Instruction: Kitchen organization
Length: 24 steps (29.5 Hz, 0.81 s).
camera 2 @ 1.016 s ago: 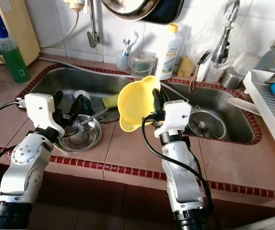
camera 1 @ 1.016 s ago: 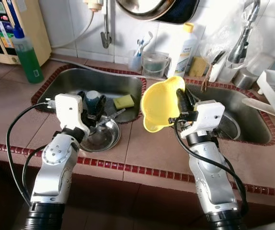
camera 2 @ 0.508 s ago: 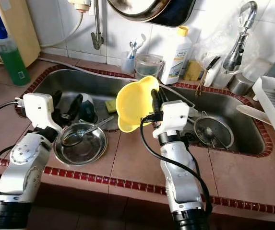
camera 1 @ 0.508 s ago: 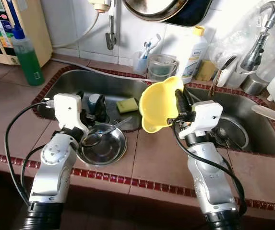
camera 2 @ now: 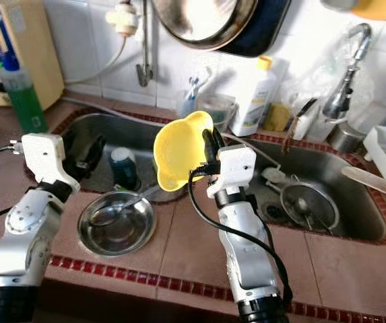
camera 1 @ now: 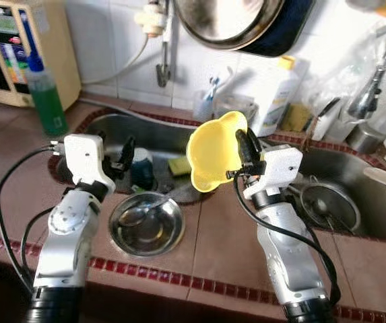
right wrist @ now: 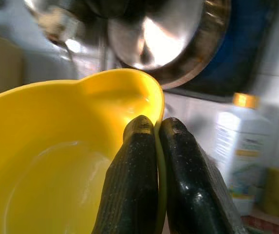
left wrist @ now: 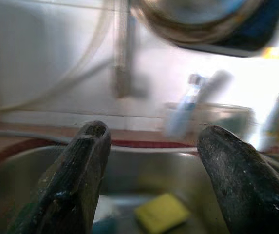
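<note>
Two grippers show at mid-frame: the right gripper [camera 1: 244,149] pinches the rim of a yellow bowl [camera 1: 213,151], held tilted in the air at the centre. The left gripper [camera 1: 122,153], fingers spread wide and empty, hangs at centre left over the sink [camera 1: 159,128], above a steel bowl [camera 1: 146,223] holding a spoon [camera 1: 141,210] on the counter.

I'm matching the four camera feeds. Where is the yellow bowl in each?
Left eye: yellow bowl centre, in right end effector.
Right eye: left of centre.
Right wrist: lower left, rim pinched.
Left wrist: I can't find it.
Shared landmark: hanging steel pan.
</note>
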{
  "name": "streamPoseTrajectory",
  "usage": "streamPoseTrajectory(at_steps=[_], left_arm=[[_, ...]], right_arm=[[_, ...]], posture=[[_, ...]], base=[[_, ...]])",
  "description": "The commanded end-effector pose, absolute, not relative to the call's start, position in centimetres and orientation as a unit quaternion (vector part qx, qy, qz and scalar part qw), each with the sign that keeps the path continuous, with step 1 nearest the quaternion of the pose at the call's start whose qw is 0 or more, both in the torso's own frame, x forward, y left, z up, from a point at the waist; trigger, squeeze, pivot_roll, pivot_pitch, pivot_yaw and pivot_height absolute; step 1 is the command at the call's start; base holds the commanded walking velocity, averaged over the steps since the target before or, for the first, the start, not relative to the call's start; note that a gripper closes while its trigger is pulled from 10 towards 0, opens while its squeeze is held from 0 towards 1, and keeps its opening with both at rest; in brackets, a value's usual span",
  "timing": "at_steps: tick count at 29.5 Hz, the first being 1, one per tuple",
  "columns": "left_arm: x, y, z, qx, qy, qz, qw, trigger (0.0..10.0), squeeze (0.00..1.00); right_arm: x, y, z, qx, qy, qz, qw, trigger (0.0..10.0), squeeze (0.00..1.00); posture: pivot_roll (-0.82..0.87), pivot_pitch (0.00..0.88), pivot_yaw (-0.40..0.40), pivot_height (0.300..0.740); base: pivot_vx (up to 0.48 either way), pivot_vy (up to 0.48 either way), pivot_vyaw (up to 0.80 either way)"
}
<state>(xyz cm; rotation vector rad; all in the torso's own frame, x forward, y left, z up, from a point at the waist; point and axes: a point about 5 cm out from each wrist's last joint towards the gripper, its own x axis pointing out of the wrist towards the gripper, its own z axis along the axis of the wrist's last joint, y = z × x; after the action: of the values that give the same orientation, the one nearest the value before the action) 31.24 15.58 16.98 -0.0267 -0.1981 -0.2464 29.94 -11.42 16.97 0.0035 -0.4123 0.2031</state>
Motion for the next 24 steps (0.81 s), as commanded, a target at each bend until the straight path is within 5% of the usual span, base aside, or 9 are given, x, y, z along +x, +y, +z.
streamPoseTrajectory(at_steps=[1, 24], left_arm=[[31.3, 15.9, 17.6, -0.010, -0.110, -0.119, 0.987, 10.0, 0.00], [29.6, 15.3, 17.3, 0.052, -0.104, -0.178, 0.977, 10.0, 0.00]], right_arm=[[30.0, -11.4, 17.9, 0.005, -0.221, 0.100, 0.970, 10.0, 0.00], [31.1, -12.9, 16.2, -0.004, -0.183, 0.090, 0.979, 10.0, 0.00]], posture=[[-0.17, 0.000, -0.069, 0.740], [-0.17, 0.033, -0.050, 0.740]], base=[[0.000, 0.000, 0.00], [0.000, 0.000, 0.00]])
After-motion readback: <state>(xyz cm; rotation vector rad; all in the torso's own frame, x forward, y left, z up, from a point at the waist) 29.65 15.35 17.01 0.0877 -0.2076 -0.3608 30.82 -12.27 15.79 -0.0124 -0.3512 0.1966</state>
